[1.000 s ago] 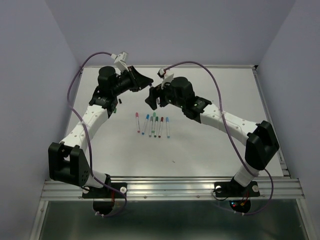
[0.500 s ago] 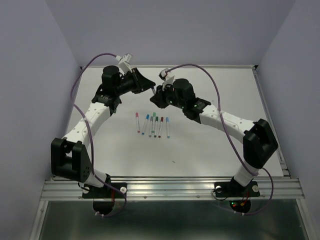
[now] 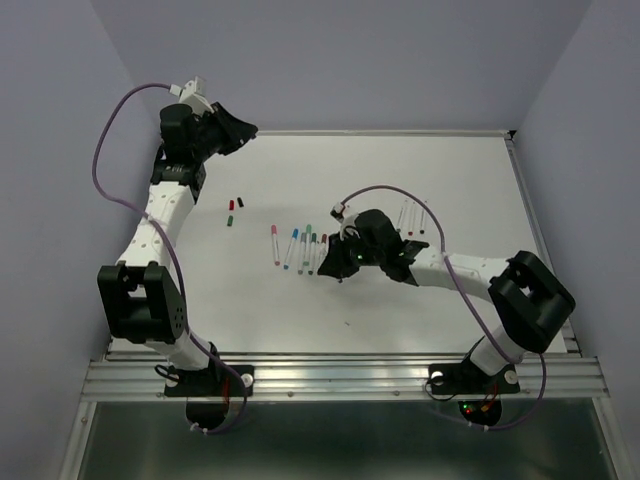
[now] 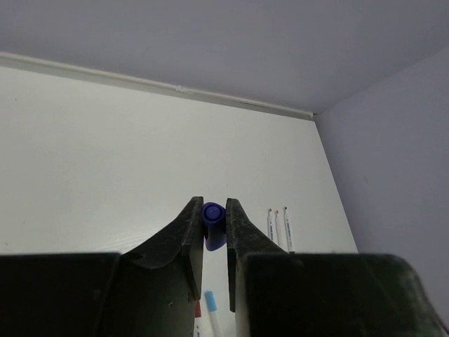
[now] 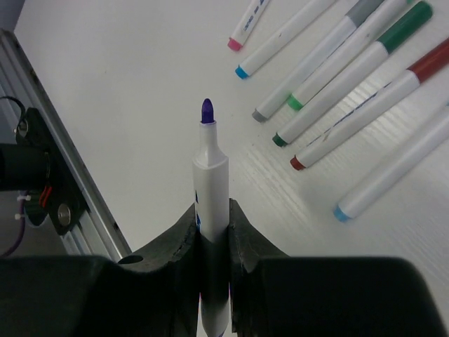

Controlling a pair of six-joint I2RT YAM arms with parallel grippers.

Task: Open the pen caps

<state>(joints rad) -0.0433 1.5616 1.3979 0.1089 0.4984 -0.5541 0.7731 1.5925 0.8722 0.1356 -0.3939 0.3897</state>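
Purple cap (image 4: 214,226) sits pinched between the jaws of the left tool (image 4: 213,213). The jaws are nearly together and grip nothing else. This tool is held high over the far left corner of the worktop (image 3: 450,170), off the surface.

Right tool (image 5: 212,209) is clamped on the white barrel of the matching pen (image 5: 210,165), whose purple nib (image 5: 207,110) is bare and points out ahead. It sits low over the worktop, just beside the capped row (image 3: 298,250).

Judgement: this pen is open, so the step in hand is setting both halves down. A few loose caps (image 3: 234,210) lie near the left arm. A few bare pens (image 3: 411,216) lie beyond the right arm. Both look like the sensible homes.

Doing it well:
- Left: lower right down next to the loose caps before releasing. The cap is small and round, so it is likely to roll or bounce if dropped from height.
- Right: lift first, then swing wide of the capped row, because the barrel could sweep its neighbours.
- Lay the pen parallel to the bare pens, keeping the nib from dragging and inking the worktop.
- Part the jaws only once the barrel rests flat.
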